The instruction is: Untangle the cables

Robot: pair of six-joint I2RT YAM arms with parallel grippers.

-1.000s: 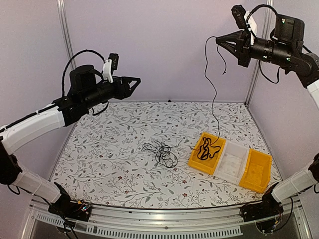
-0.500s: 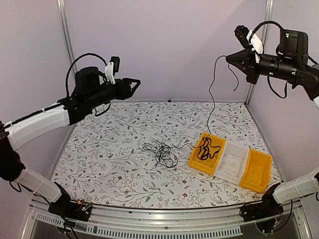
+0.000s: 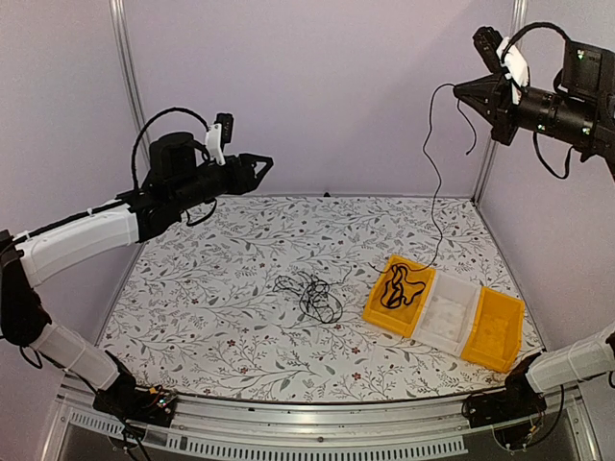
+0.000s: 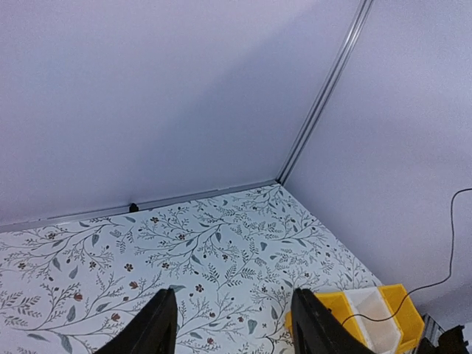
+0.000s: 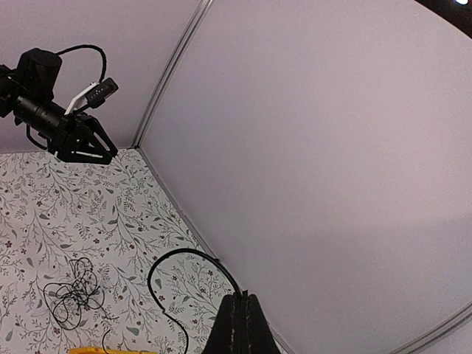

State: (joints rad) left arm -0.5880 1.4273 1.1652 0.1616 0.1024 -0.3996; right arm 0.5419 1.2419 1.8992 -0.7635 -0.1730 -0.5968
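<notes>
Top external view takes in the flowered worktop (image 3: 211, 317) with both arms raised high above it — left arm (image 3: 86, 235) over the left rear, right arm (image 3: 567, 110) up near the right rear corner. At the right front sits a three-part bin (image 3: 500, 331), yellow at its ends and white in the middle; its left compartment holds a coiled black cable (image 3: 399, 286). Near the middle of the worktop lies the tangle (image 3: 309, 293) of black cords, not yet sorted. The right claw (image 3: 459, 88) is pinched shut on one thin black cable (image 3: 434, 173), which hangs down to just above the bin; whether its tail has cleared the tangle I cannot tell. The left claw (image 3: 264, 165) is partly open and empty. Judging by this, the step is drawing one cord out — next comes lowering it into a vacant compartment, slowly, so it coils inside rather than draping over the rim.
</notes>
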